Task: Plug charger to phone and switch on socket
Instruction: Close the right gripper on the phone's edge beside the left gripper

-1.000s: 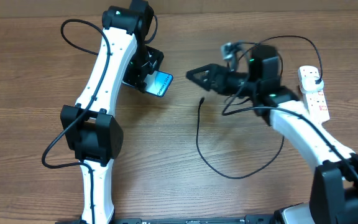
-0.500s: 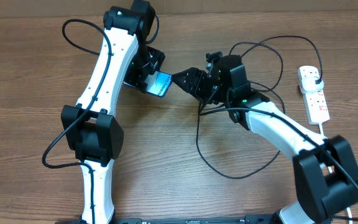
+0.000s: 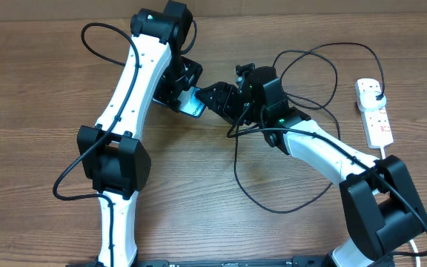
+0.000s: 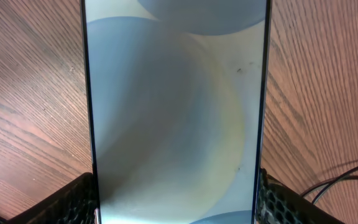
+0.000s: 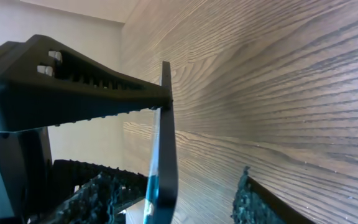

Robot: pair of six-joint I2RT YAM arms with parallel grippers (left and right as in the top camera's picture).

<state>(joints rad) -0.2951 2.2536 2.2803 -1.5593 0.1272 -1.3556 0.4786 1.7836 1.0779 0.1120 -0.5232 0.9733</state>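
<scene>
Left gripper (image 4: 174, 194) holds phone (image 4: 176, 93), fingers (image 4: 67, 202) tight on both long sides. Right gripper (image 5: 179, 193) right next to phone, fingers (image 5: 101, 193) wide apart, nothing in them. Phone's thin edge sits between them, just ahead. Charger (image 3: 235, 159) loops on table (image 3: 35, 89) under right arm, tip hidden. Socket (image 3: 376, 119) far right.

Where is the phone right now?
In the overhead view the phone is just left of centre, clamped in the left gripper, with the right gripper right beside it.
</scene>
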